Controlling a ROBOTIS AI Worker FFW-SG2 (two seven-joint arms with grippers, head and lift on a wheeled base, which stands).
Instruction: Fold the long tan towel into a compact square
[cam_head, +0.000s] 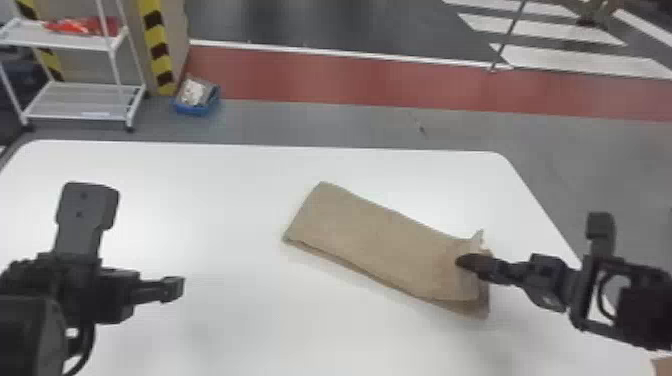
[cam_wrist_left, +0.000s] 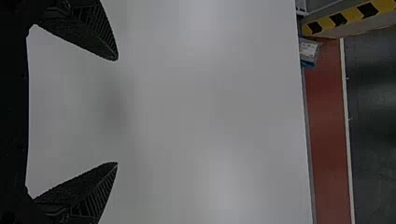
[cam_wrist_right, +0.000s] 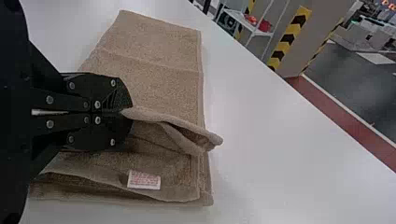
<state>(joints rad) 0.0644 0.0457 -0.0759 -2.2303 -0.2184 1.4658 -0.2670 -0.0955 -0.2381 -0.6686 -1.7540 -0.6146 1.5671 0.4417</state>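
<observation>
Head view has the white table (cam_head: 200, 200), a striped column (cam_head: 157, 50) and a white rack (cam_head: 75, 46) beyond its far left edge, and the tan towel (cam_head: 380, 235), folded into a strip, on its right half. Past its far edge sits a blue box (cam_head: 197, 109); over its left side the left gripper (cam_head: 131, 241) gapes wide, while over its right side the right gripper (cam_head: 465, 261) pinches and partly blocks the towel's end.
</observation>
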